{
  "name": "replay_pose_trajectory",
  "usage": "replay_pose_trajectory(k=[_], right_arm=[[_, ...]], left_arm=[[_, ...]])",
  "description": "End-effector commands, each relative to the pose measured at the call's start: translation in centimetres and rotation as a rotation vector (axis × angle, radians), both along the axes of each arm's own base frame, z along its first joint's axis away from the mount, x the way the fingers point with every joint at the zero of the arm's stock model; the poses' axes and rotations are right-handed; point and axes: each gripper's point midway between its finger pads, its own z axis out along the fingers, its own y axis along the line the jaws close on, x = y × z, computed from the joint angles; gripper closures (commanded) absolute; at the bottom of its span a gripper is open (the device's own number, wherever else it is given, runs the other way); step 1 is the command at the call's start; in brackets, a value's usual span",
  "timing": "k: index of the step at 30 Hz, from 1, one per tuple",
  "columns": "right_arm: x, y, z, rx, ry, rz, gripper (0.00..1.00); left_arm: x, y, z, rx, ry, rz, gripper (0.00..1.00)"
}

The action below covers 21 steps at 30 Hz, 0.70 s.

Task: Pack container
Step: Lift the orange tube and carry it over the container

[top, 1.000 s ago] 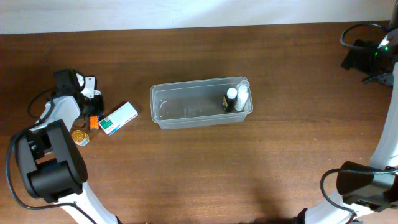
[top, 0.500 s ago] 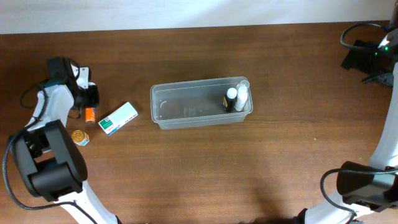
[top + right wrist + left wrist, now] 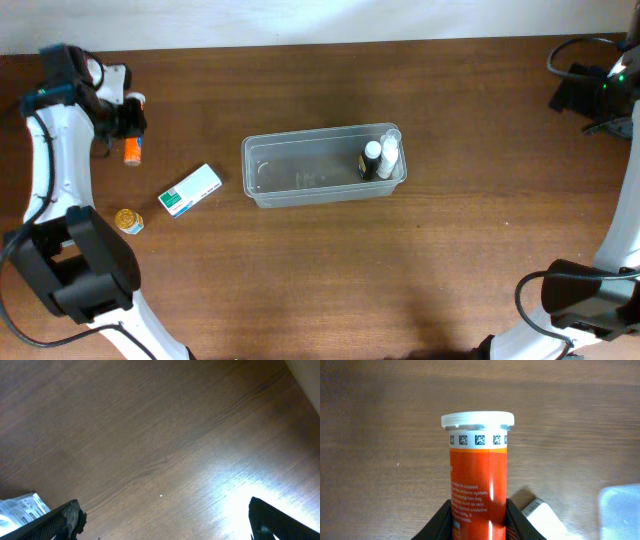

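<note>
I hold one orange white-capped tube (image 3: 477, 485) clamped in the left gripper (image 3: 479, 527). Right gripper (image 3: 165, 525) spread wide. Clear container (image 3: 300, 175) well apart.

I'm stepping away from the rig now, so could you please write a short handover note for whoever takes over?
Left end effector: shut on the orange tube, over the table, far-left corner.
Right end effector: open, holding nothing, far right.
Container: mid-table, two small bottles inside at its right end.
Left to pack: the tube, the white-and-green carton, the gold-topped jar.
</note>
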Motion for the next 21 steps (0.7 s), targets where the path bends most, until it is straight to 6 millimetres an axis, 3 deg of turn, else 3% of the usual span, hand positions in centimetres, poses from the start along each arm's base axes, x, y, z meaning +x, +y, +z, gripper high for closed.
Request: replay_pose_trajectory(k=[1,7,8,15,21], right_arm=[[-0.2,-0.3,0.4,-0.009,-0.011,-0.016,0.02],[-0.2,-0.3,0.4,-0.009,-0.011,-0.016,0.02],[-0.2,-0.3,0.4,-0.009,-0.011,-0.016,0.02],[-0.2,-0.3,0.4,-0.009,-0.011,-0.016,0.02],[-0.2,-0.3,0.4,-0.009,-0.011,-0.016,0.02]], left_arm=[[1.3,-3.3,4.1,-0.026,-0.09,-0.172,0.79],[1.1,-9.7,7.4,0.044,-0.123,-0.442,0.78],[0.9,-12.1,7.9,0.063,-0.13,-0.533,0.78],[-0.7,-21.1,7.7,0.109,-0.139,-0.823,0.73],[-2.0,-25.7,7.2,0.197,-0.124,-0.946,0.73]])
